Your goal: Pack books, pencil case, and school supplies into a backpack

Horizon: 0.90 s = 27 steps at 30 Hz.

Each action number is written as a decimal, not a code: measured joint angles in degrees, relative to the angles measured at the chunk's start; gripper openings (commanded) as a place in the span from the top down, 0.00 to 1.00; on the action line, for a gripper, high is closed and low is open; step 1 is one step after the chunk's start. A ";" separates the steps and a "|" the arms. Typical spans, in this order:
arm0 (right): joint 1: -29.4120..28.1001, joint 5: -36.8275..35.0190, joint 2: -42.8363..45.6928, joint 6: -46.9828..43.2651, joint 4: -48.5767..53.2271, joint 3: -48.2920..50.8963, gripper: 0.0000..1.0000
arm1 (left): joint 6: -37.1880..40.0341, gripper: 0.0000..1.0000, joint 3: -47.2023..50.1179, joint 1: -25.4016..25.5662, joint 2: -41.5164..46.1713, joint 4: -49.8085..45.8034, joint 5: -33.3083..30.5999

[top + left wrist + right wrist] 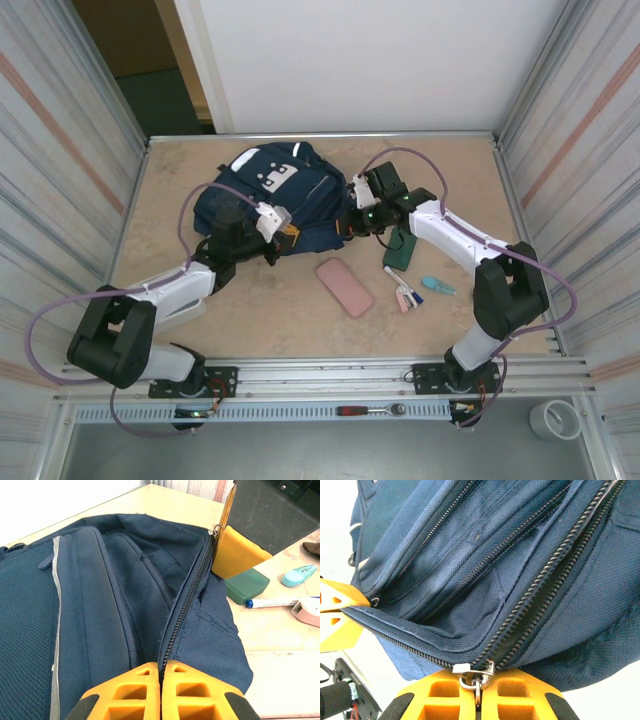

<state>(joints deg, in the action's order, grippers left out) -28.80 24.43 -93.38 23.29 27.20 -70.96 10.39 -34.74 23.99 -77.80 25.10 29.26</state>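
Note:
The navy backpack (270,190) lies at the back middle of the table with its main zipper partly open (150,575). My left gripper (281,236) is shut on the fabric edge beside the zipper teeth (161,669) at the bag's near side. My right gripper (356,216) is shut on the metal zipper pull (479,679) at the bag's right end; one of its yellow fingers (237,552) stands by the slider. A pink pencil case (344,287) lies flat in front of the bag. School supplies lie to its right: a pen (393,277), a pink-and-white piece (405,298) and a light-blue piece (437,286). The books are out of view.
A dark green box (402,249) lies under the right forearm, next to the bag (246,585). Metal walls close in the table on the left and right. A ratchet tool (370,410) rests on the front rail between the arm bases, and a tape roll is on the floor past the rail at the right.

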 measured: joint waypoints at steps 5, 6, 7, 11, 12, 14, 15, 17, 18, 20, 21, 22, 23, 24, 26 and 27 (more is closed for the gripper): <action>-0.04 0.92 0.11 0.09 0.22 -0.07 1.00 | -1.01 0.62 0.00 -0.57 0.13 -0.46 0.09; -0.04 0.94 0.11 0.17 0.42 -0.07 1.00 | -1.25 0.56 -0.11 -1.03 0.24 -0.85 -0.09; -0.11 0.98 0.11 0.20 0.57 -0.07 1.00 | -1.44 0.52 -0.39 -1.27 0.31 -1.36 -0.17; -0.87 1.64 0.31 0.59 0.79 -0.07 1.00 | -0.52 0.46 -3.50 0.63 0.22 -4.98 -0.17; -1.27 1.97 0.37 0.66 0.79 -0.07 1.00 | 0.07 0.46 -4.61 1.66 0.02 -5.99 -0.09; -2.12 2.64 0.44 1.07 0.74 -0.09 1.00 | 1.01 0.45 -7.02 3.39 -1.07 -7.39 -0.02; -2.60 2.86 0.44 1.33 0.74 -0.11 1.00 | 1.40 0.45 -8.15 4.11 -1.97 -7.85 0.26; -3.50 3.15 0.44 1.70 0.74 -0.13 1.00 | 1.81 0.46 -9.62 4.72 -3.76 -8.44 0.87; -3.89 3.37 0.44 1.77 0.74 -0.20 1.00 | 1.88 0.47 -10.10 4.85 -4.76 -8.68 1.25; -4.48 3.58 0.44 1.97 0.76 -0.28 1.00 | 2.05 0.49 -10.43 4.92 -6.34 -9.07 2.01; -4.70 3.56 0.44 2.03 0.79 -0.28 1.00 | 2.16 0.50 -10.56 4.92 -6.93 -9.31 2.58; -4.79 3.54 0.44 2.14 0.87 -0.28 1.00 | 2.25 0.51 -10.71 4.92 -7.32 -9.57 2.97; -4.94 3.54 0.44 2.16 0.92 -0.28 1.00 | 2.27 0.52 -10.93 4.92 -7.58 -9.81 3.41; -4.96 3.54 0.44 2.21 1.01 -0.28 1.00 | 2.32 0.53 -11.06 4.92 -7.72 -9.94 3.89; -4.96 3.54 0.44 2.69 0.98 -0.28 1.00 | 2.49 0.54 -11.23 4.92 -7.72 -10.29 4.61; -4.96 3.56 0.44 2.86 0.98 -0.28 1.00 | 2.71 0.54 -11.34 4.92 -7.74 -10.54 5.01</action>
<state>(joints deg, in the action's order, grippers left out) -33.76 27.99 -92.95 26.15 28.18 -71.24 13.10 -46.09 28.91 -85.54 14.57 34.26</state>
